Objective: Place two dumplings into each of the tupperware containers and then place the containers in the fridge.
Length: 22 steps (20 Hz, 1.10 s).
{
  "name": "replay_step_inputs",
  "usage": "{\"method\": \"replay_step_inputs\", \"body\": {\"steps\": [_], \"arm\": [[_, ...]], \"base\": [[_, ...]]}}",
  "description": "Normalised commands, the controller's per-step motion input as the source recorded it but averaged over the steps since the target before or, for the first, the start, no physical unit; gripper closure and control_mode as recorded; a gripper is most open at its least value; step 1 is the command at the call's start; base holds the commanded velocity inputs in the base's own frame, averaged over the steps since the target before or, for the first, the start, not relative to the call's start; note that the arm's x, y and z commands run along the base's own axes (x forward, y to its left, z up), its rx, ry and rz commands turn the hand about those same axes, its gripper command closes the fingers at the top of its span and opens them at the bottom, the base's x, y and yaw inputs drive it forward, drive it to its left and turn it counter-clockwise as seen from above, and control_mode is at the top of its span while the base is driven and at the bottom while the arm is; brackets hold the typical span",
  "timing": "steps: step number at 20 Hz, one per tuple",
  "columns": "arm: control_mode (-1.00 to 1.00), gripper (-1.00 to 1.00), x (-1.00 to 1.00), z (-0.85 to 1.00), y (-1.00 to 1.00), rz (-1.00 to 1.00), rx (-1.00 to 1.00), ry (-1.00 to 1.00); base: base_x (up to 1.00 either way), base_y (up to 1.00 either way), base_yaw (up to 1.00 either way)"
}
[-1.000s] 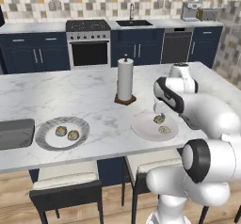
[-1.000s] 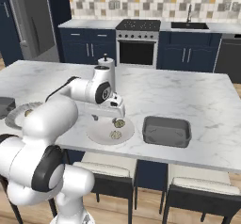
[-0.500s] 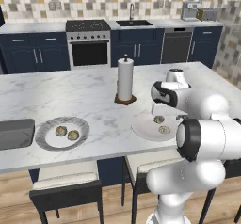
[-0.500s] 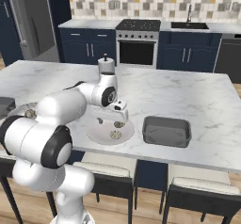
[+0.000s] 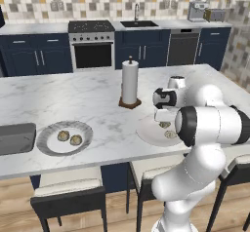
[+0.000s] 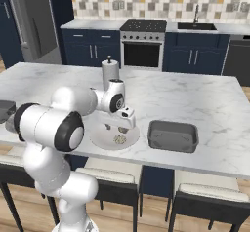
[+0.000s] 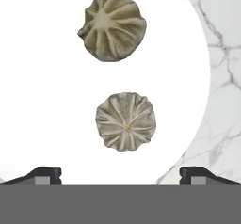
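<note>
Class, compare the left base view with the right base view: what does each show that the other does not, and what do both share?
Left base view alone: a second plate holding two dumplings and a toaster on the back counter.

Right base view alone: the fridge at the far left, and a tupperware container just right of the robot's plate.

Both share: the paper towel roll, the oven, the sink, and the plate under the hand with its own dumplings.
</note>
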Motion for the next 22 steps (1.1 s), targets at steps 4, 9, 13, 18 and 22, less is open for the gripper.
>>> {"method": "replay_step_inputs", "body": {"steps": [4,9,13,18,22], "arm": [[-1.0,-1.0,0.48,-0.34,0.0,-0.02,0.0,0.0],[-1.0,-1.0,0.52,-0.35,-0.02,0.0,0.0,0.0],[-1.0,-1.0,0.51,-0.31,-0.07,0.0,0.0,0.0],[-1.0,-1.0,0.48,-0.28,-0.06,0.0,0.0,0.0],[-1.0,-1.0,0.47,-0.32,-0.03,0.0,0.0,0.0]], "base": [[0.0,0.0,0.0],[0.0,0.0,0.0],[0.0,0.0,0.0],[0.0,0.0,0.0],[0.0,0.0,0.0]]}}
